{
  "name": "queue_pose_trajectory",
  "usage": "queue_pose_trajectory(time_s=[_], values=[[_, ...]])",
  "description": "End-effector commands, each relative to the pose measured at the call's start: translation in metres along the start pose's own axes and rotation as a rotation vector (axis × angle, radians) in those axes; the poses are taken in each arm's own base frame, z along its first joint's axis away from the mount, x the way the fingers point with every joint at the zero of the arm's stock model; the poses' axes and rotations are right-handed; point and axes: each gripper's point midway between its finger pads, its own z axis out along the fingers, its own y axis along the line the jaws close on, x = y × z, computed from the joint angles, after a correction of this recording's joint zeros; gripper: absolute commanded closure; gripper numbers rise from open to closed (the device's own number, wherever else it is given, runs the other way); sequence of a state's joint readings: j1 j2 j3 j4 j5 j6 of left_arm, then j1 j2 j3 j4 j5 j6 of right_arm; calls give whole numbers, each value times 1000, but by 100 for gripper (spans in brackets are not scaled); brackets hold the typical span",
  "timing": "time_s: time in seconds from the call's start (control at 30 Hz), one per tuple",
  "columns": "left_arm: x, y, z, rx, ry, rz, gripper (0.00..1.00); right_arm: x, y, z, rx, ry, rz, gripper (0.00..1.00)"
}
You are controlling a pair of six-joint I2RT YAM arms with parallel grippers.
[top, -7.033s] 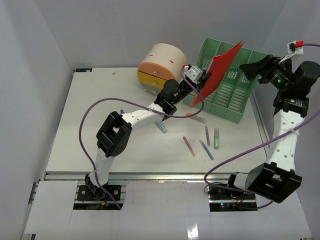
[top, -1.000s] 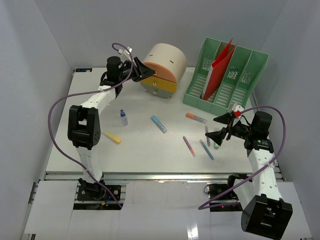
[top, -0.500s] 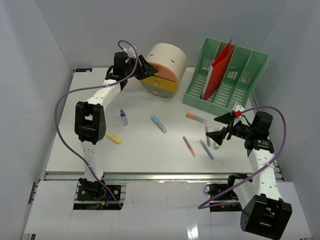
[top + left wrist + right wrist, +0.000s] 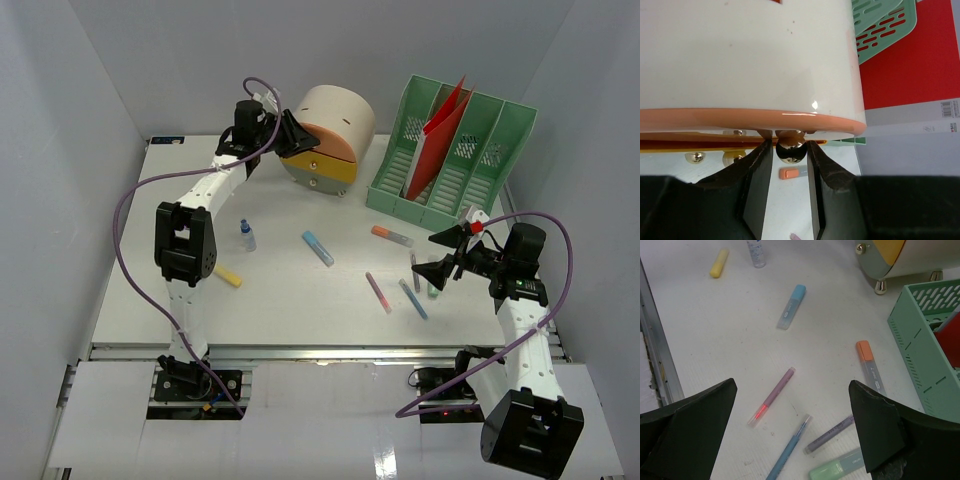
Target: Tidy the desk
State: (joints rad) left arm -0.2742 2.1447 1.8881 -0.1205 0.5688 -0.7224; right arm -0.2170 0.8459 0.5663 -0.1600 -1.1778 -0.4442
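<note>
The white desk (image 4: 280, 310) carries scattered pens. My left gripper (image 4: 292, 136) is at the cream round drawer unit (image 4: 335, 120), partly open around a shiny metal drawer knob (image 4: 790, 150) under the unit's orange band. My right gripper (image 4: 441, 256) is open and empty above the pens: a pink pen (image 4: 772, 396), a blue pen (image 4: 789, 447), a purple pen (image 4: 832, 433) and a green highlighter (image 4: 837, 467). An orange-capped highlighter (image 4: 392, 236) and a blue highlighter (image 4: 318, 247) lie further in.
A green slotted file rack (image 4: 455, 165) holding a red folder (image 4: 440, 125) stands at the back right. A small bottle (image 4: 246, 236) and a yellow highlighter (image 4: 224, 274) lie at the left. A metal rail (image 4: 300, 352) runs along the front edge.
My left gripper has moved left to the front of the drawer unit and closed in on its knob. The right arm has moved down over the pens.
</note>
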Motion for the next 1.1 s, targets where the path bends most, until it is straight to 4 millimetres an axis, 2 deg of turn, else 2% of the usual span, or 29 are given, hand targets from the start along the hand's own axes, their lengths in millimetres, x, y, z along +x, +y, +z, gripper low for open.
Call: queue_pose_trajectory(time_s=[0.0, 0.07, 0.17, 0.33, 0.4, 0.57, 0.7, 0.83, 0.97, 1.07], values=[[-6, -15, -2, 15, -10, 26, 54, -4, -3, -1, 9, -11, -20, 0], [-4, -14, -2, 9, -8, 28, 51, -4, -4, -1, 11, -11, -20, 0], [-5, -15, -2, 3, -13, 33, 53, -4, -3, -1, 9, -10, -18, 0], [-10, -17, -1, 6, -23, 35, 65, -3, -4, -1, 13, -8, -14, 0], [-13, -19, -2, 3, -32, 37, 76, -3, -4, -2, 15, -9, -16, 0], [-8, -23, -12, 0, -20, 44, 87, -1, -4, -2, 15, -7, -9, 0], [7, -28, -34, 0, -3, 83, 88, 0, -4, -2, 15, -6, -5, 0], [24, -36, -64, -6, -2, 123, 87, 0, -5, -2, 15, -7, -1, 0], [35, -40, -82, -3, -4, 138, 82, 1, -5, -2, 16, -6, 5, 0], [41, -38, -88, -9, -3, 135, 79, 2, -5, -2, 20, -5, 4, 0]])
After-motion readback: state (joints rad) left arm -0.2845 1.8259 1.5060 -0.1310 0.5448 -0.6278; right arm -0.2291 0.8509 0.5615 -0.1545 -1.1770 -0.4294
